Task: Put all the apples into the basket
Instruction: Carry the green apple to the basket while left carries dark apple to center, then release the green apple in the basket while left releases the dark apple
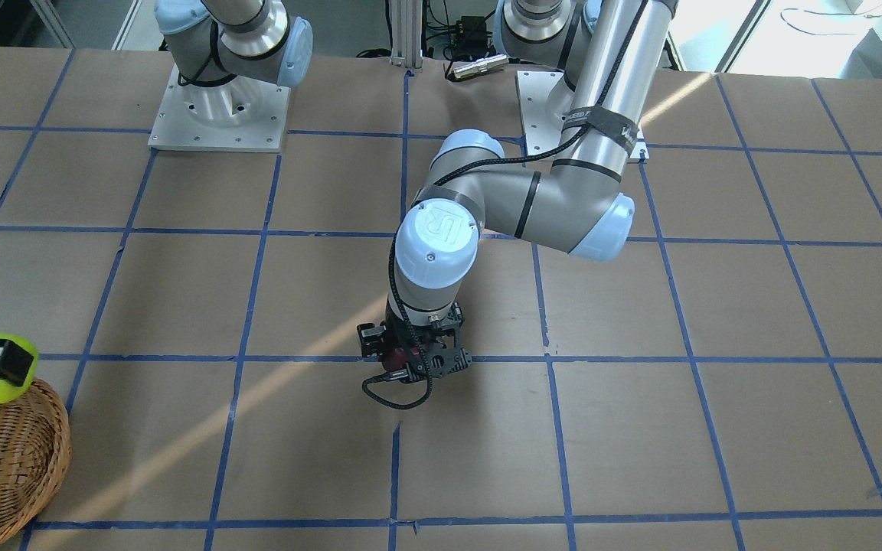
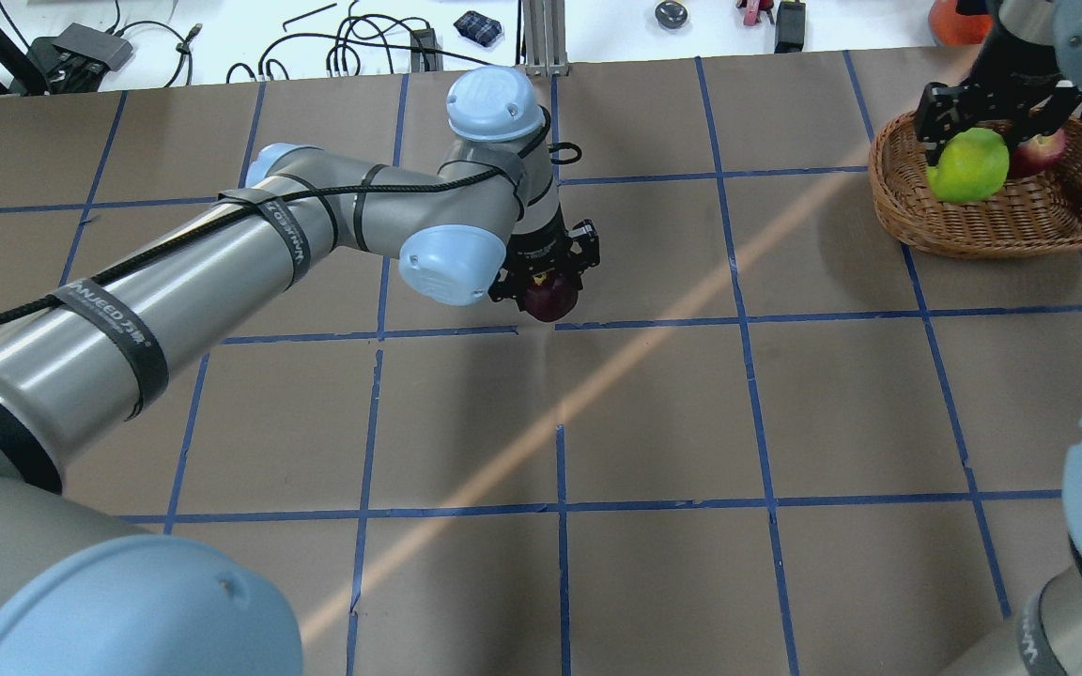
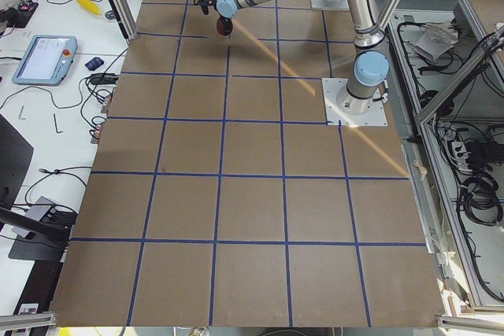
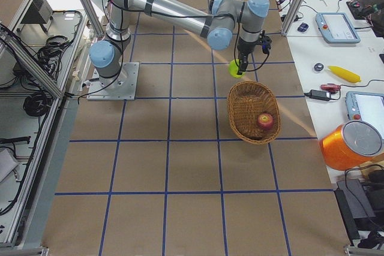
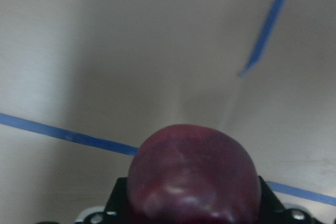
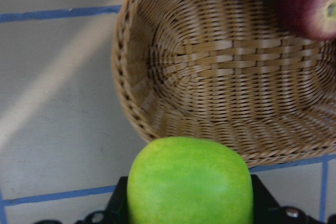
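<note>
My left gripper (image 2: 548, 286) is shut on the dark purple-maroon apple (image 2: 552, 299) near the table's middle, low over the brown paper; whether it touches I cannot tell. The apple fills the lower left wrist view (image 5: 194, 174). My right gripper (image 2: 971, 141) is shut on the lime-green apple (image 2: 970, 167) and holds it above the wicker basket's (image 2: 1001, 223) rim on the side facing the table's middle. The right wrist view shows the green apple (image 6: 189, 182) over the basket's edge (image 6: 131, 77). The red apple (image 2: 1041, 150) lies inside the basket, also in the right wrist view (image 6: 310, 3).
The basket stands at the table's far right corner in the overhead view. Blue tape lines (image 2: 560, 324) grid the brown table. The arms' base plates (image 1: 219, 115) stand at the robot's side, with a metal cylinder (image 1: 478, 67) between them. Cables and tools (image 2: 381, 42) lie beyond the far edge.
</note>
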Tool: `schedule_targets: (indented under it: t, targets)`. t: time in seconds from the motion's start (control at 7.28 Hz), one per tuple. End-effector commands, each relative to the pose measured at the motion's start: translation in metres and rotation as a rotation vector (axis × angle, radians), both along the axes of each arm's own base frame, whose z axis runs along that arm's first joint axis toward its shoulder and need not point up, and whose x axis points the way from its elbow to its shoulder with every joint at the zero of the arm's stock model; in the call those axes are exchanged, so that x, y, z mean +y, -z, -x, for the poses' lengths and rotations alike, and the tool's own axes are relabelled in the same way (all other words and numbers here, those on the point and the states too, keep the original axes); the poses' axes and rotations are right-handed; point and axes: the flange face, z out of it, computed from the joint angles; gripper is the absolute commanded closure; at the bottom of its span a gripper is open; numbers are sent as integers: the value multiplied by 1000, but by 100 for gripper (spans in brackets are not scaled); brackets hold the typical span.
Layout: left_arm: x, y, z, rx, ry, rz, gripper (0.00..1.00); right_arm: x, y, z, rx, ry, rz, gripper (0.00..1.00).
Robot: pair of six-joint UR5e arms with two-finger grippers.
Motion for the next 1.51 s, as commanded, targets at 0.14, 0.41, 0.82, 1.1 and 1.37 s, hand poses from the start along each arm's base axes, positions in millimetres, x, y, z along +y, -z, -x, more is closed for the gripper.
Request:
schedule_targets:
  t: [0.14,0.41,0.82,1.1,1.37]
  targets:
    - [23,32,12,-27,25,-45,5,-26,68,80,6,-42,-12,100]
    - [18,-5,13,1,42,18,0,-34,88,90,35,-85,21,100]
    - [47,-116,-15,0,26,7,0,-30,106,123,31,-56,14,37]
    - [84,-189,-65,-47,63,-72,0,-28,97,125,29,-94,12,0]
    - [95,-234,-140,-29,117,-86,0,-7,24,97,10,-113,7,0]
